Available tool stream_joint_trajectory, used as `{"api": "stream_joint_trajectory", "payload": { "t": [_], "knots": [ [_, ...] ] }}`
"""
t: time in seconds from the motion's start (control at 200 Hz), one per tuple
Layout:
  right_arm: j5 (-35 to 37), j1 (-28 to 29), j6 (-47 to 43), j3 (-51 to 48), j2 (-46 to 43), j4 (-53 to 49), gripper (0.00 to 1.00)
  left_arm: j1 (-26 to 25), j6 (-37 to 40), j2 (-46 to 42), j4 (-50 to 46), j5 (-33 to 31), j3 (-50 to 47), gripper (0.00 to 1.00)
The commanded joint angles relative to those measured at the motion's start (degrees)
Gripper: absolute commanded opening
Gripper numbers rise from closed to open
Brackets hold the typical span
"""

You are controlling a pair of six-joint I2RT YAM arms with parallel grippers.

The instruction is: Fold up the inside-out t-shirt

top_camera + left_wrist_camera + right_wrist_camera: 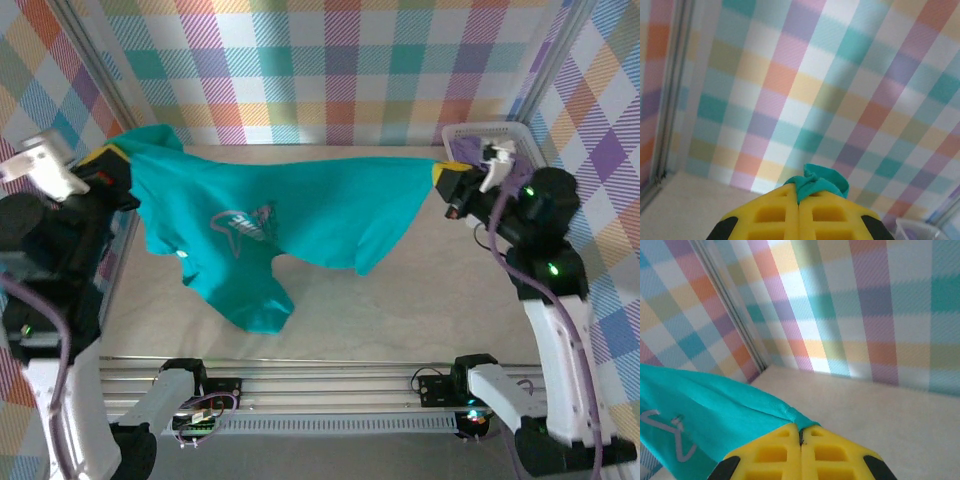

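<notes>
Strung left to right over a pale matte table (400,320): one soft teal t-shirt (300,215) with a faint pale print, its loose lower folds sagging toward the near edge. Clamped shut on a bunched corner of the cloth at far left, the yellow waffle-moulded fingers of the left gripper (799,195); pinched just as tightly on the opposite edge at far right, those of the right gripper (801,432). Behind, pastel checked walls (330,70) and one white slotted basket (500,135).

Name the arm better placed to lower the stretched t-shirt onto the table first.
Left, probably. The left tool pinches the t-shirt where most cloth hangs low over the table; the right tool holds a taut thin end beside the white basket.
</notes>
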Motion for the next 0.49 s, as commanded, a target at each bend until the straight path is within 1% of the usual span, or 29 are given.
{"api": "stream_joint_trajectory", "payload": {
  "t": [0.0,0.115,0.21,0.275,0.39,0.49],
  "knots": [
    [2.78,-0.08,-1.37,3.68,-4.50,-4.23,0.00,0.69,3.74,-0.35,-4.59,-4.39,5.61,0.00],
    [3.67,-0.09,-1.48,3.21,-3.48,-4.04,0.00,0.70,5.49,4.51,-5.73,-5.46,5.76,0.00],
    [5.06,-0.08,-1.45,1.27,0.33,-0.36,0.00,0.69,5.95,9.84,-2.81,-6.12,3.57,0.00],
    [6.67,-0.09,-1.90,0.83,4.75,2.27,0.00,0.70,5.90,14.48,-0.86,-6.55,2.96,0.00],
    [9.34,-0.08,-2.06,1.06,13.49,10.29,0.00,0.69,4.45,23.40,2.23,-6.07,4.30,0.00],
    [10.50,-0.08,-1.73,6.00,21.51,13.87,0.00,0.56,3.70,31.38,2.75,-5.30,9.78,0.00]
  ]
}}
